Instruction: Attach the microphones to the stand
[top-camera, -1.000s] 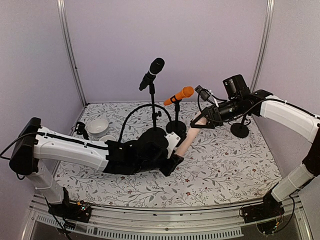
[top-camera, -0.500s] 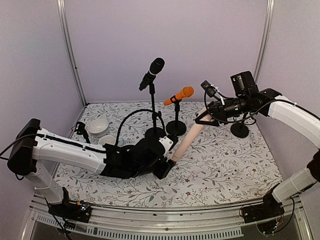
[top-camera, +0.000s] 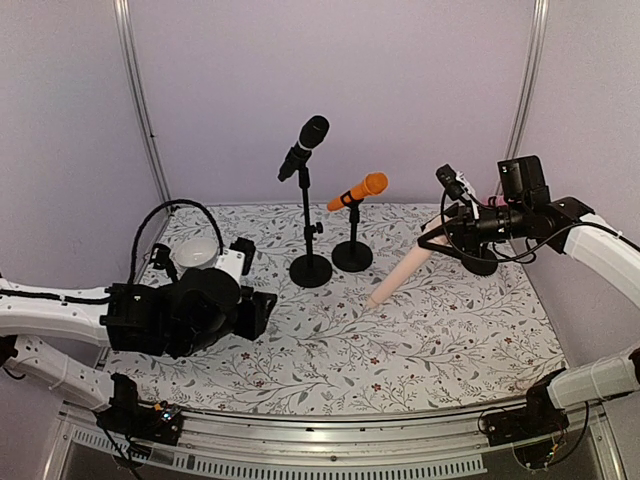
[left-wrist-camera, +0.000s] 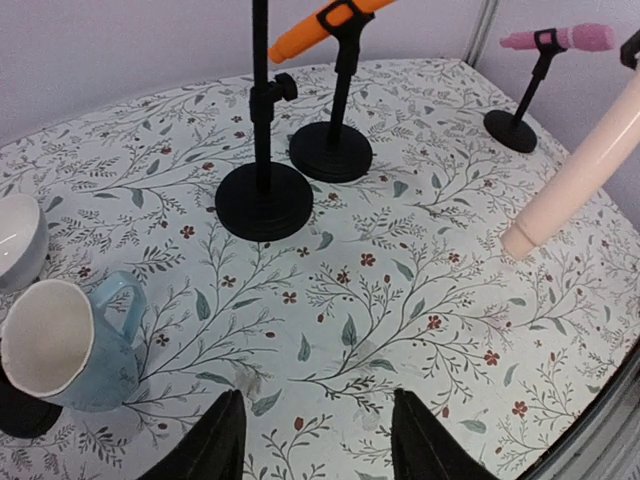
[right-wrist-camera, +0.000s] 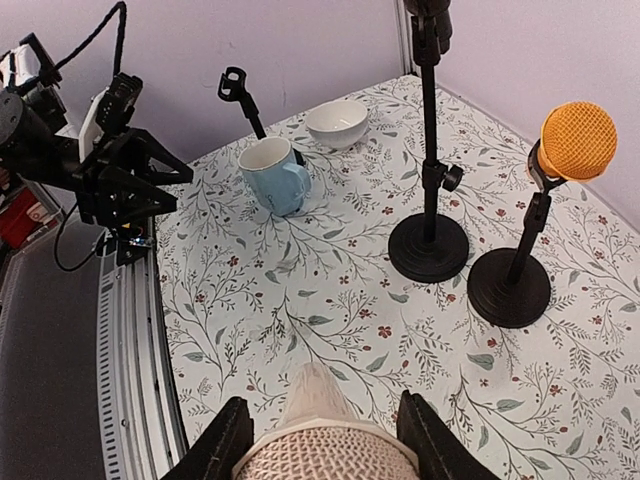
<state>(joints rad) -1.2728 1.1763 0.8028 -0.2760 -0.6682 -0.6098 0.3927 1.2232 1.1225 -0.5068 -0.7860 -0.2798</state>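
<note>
My right gripper (top-camera: 434, 238) is shut on the head end of the pale beige-pink microphone (top-camera: 398, 274), which slants down-left with its tail well above the cloth. In the right wrist view its mesh head (right-wrist-camera: 330, 452) sits between my fingers. The black microphone (top-camera: 308, 140) sits on the tall stand (top-camera: 310, 268). The orange microphone (top-camera: 358, 190) sits on a short stand (top-camera: 352, 254). The bright pink microphone (left-wrist-camera: 565, 38) sits on a short stand (left-wrist-camera: 512, 130) at the right. My left gripper (top-camera: 264, 310) is open and empty, far left of the beige microphone; it also shows in the left wrist view (left-wrist-camera: 320, 440).
A blue-and-white mug (left-wrist-camera: 70, 345) and a white bowl (top-camera: 197, 252) stand at the left. A small empty clip stand (right-wrist-camera: 235, 85) stands beside them. Frame posts rise at the back corners, and a metal rail (top-camera: 330, 440) runs along the table's near edge.
My left arm has pulled back to the left, away from the beige microphone. My right gripper has carried the microphone to the right, its tail moving right with it.
</note>
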